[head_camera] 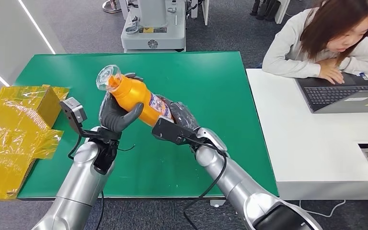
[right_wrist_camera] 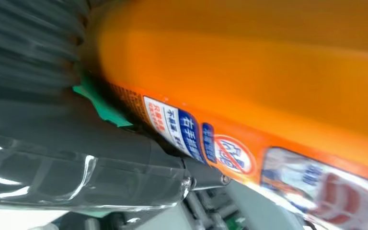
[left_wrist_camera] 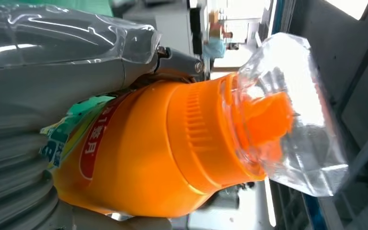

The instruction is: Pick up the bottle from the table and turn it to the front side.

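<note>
Bottle (head_camera: 135, 97), orange with a clear cap, tilted above the green worktop (head_camera: 220, 86); left hand (head_camera: 117, 115) and right hand (head_camera: 182, 117) both grip it.

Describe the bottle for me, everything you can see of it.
The bottle is orange plastic with an orange ribbed collar, a clear cap over an orange spout, and a printed label. It is held tilted above the green table, cap pointing up and away. The left hand grips its upper body; the right hand holds its base.
</note>
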Available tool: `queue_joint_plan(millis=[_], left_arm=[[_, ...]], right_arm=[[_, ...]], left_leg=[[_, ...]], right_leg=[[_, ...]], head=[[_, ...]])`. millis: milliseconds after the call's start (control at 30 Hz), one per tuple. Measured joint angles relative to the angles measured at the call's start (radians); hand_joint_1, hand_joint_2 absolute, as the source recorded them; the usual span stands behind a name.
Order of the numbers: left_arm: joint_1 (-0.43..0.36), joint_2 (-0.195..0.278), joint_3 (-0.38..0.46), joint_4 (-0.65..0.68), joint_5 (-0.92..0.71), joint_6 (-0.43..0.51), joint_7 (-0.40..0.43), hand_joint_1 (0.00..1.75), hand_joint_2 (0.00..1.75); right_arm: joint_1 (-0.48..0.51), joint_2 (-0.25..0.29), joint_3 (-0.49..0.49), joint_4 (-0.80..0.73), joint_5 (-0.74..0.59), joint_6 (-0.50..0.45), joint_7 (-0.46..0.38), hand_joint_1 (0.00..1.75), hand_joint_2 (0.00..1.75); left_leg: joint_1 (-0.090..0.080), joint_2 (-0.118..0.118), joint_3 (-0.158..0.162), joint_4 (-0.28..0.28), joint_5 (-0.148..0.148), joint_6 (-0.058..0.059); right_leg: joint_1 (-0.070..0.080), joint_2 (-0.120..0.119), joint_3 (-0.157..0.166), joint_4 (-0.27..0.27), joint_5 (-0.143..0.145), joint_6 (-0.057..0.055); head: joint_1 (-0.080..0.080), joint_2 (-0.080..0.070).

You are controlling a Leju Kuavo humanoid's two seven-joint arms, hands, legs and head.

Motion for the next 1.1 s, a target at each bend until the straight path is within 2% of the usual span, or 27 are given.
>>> queue_joint_plan(millis=[100,200,300,467,567,667,733,767,867,1000,1100], left_arm=[[-0.011,0.013,-0.019,0.003,-0.203,0.185,-0.030,1.75,1.75],[-0.040,0.051,-0.019,0.006,-0.433,0.378,-0.034,1.75,1.75],[-0.077,0.098,0.003,0.019,-0.576,0.456,-0.045,1.75,1.75],[-0.160,0.179,0.046,0.096,-0.724,0.578,-0.079,1.75,1.75],[-0.202,0.235,0.055,0.147,-0.883,0.724,-0.036,1.75,1.75],[-0.223,0.301,0.046,0.177,-1.238,0.895,0.064,1.75,1.75],[-0.225,0.344,0.040,0.182,-1.468,0.930,0.136,1.75,1.75],[-0.224,0.361,0.038,0.184,-1.533,0.935,0.157,1.75,1.75],[-0.220,0.404,0.020,0.193,-1.626,0.936,0.232,1.75,1.75],[-0.219,0.491,-0.127,0.262,-1.712,0.935,0.414,1.75,1.75],[-0.196,0.545,-0.235,0.351,-1.717,0.940,0.444,1.75,1.75]], right_arm=[[0.007,-0.003,-0.001,-0.002,-0.002,-0.003,-0.003,0.00,1.75],[0.025,-0.021,-0.008,-0.017,-0.009,-0.003,-0.008,0.00,1.75],[0.044,-0.044,-0.017,-0.033,-0.017,-0.004,-0.016,0.00,1.75],[0.076,-0.075,-0.034,-0.064,-0.042,-0.015,-0.029,0.00,1.75],[0.091,-0.089,-0.042,-0.080,-0.052,-0.021,-0.032,0.00,1.75],[0.099,-0.096,-0.045,-0.090,-0.057,-0.032,-0.035,0.00,1.75],[0.103,-0.099,-0.047,-0.096,-0.061,-0.041,-0.038,0.00,1.75],[0.105,-0.100,-0.048,-0.099,-0.062,-0.044,-0.038,0.00,1.75],[0.112,-0.102,-0.050,-0.110,-0.065,-0.052,-0.039,0.00,1.75],[0.145,-0.115,-0.063,-0.149,-0.071,-0.068,-0.039,0.00,1.75],[0.184,-0.132,-0.083,-0.188,-0.070,-0.071,-0.040,0.00,1.75]], left_leg=[[0.000,0.001,0.000,0.000,0.000,0.000],[0.000,0.002,0.000,0.000,0.000,0.000],[0.000,0.002,0.000,0.000,0.001,0.000],[0.000,0.003,0.000,0.000,0.001,-0.001],[0.001,0.004,0.000,0.000,0.001,-0.001],[0.001,0.005,0.000,0.000,0.001,-0.001],[0.001,0.005,0.000,0.000,0.001,-0.001],[0.001,0.005,0.000,0.000,0.001,-0.001],[0.001,0.005,0.000,-0.001,0.001,-0.001],[0.000,0.005,0.000,-0.001,0.001,-0.001],[0.000,0.006,-0.001,-0.001,0.001,-0.001]], right_leg=[[0.000,0.001,0.000,0.000,0.000,0.000],[0.000,0.002,-0.001,0.000,0.000,0.000],[0.000,0.002,-0.001,0.000,0.000,0.000],[0.000,0.003,-0.001,0.001,0.001,-0.001],[0.000,0.004,-0.002,0.001,0.001,-0.001],[0.000,0.005,-0.002,0.001,0.001,-0.001],[0.000,0.005,-0.002,0.001,0.001,-0.001],[0.000,0.005,-0.002,0.001,0.001,-0.001],[0.000,0.005,-0.003,0.001,0.001,-0.001],[0.000,0.005,-0.003,0.001,0.001,-0.001],[0.000,0.006,-0.003,0.001,0.001,-0.001]], head=[[0.000,0.000],[0.000,0.000],[0.000,0.000],[0.000,0.000],[0.000,0.000],[0.000,0.000],[0.000,0.000],[0.000,0.000],[0.000,0.000],[0.000,0.000],[0.000,0.000]])
